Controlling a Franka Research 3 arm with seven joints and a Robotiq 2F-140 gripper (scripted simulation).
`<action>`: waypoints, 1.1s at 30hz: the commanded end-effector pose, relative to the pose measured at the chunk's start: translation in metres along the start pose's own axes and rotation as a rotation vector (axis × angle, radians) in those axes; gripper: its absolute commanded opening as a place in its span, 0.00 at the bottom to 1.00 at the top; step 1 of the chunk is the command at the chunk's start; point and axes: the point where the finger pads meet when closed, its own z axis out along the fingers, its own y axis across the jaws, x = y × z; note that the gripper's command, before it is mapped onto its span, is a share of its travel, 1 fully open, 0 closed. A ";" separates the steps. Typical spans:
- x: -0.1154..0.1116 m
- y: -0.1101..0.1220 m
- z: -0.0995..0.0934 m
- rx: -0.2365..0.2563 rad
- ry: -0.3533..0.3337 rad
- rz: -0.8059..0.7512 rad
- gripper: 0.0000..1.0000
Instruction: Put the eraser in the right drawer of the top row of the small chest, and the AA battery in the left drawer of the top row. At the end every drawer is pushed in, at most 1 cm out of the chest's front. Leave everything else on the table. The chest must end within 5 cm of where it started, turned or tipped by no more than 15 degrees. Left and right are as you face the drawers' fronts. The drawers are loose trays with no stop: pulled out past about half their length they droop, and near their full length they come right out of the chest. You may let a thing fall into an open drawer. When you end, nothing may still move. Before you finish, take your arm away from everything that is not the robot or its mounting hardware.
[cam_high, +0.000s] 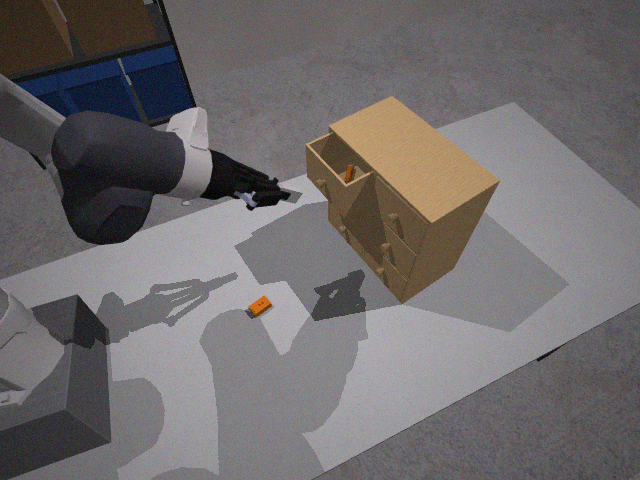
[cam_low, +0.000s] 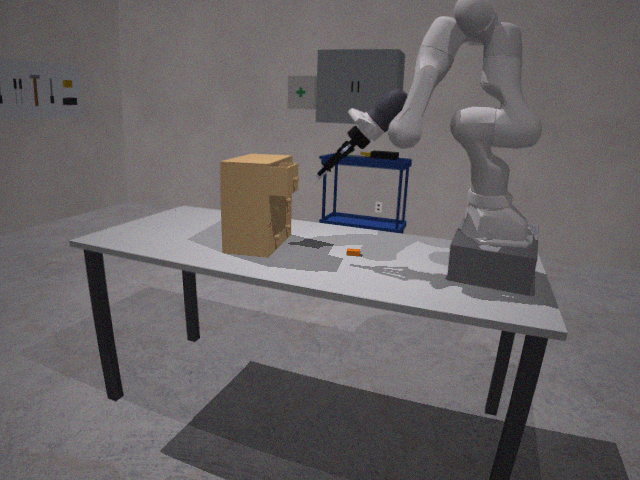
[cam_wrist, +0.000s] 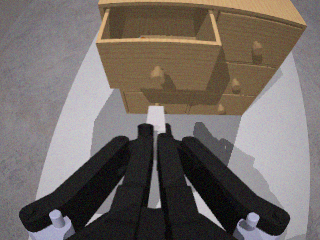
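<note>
The small chest (cam_high: 413, 160) (cam_low: 248, 206) (cam_wrist: 280, 10) stands upright. Its top-left drawer (cam_high: 336, 170) (cam_low: 294, 178) (cam_wrist: 125, 60) is pulled partly out. A small orange piece (cam_high: 349, 173), apparently the AA battery, lies inside it near the front wall; only a sliver shows in the wrist view. The top-right drawer (cam_high: 403, 222) (cam_wrist: 245, 37) is shut. My gripper (cam_high: 287, 195) (cam_low: 321, 174) (cam_wrist: 156, 117) is shut, in the air in front of the open drawer and apart from it. A pale flat tip shows beyond its fingers. I cannot identify the eraser for certain; the shut drawers' insides are hidden.
An orange block (cam_high: 260, 305) (cam_low: 353, 252) with dark dots lies on the table (cam_high: 413, 372) (cam_low: 206, 268) between the chest and the robot's grey base (cam_high: 87, 361) (cam_low: 491, 263). The lower drawers look shut. A blue cart (cam_low: 364, 161) stands behind the table.
</note>
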 end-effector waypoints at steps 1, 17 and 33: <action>0.003 0.001 0.000 -0.003 0.006 -0.004 0.00; 0.004 0.002 0.000 -0.003 0.006 -0.004 0.00; 0.006 0.003 -0.001 -0.003 0.006 -0.004 0.00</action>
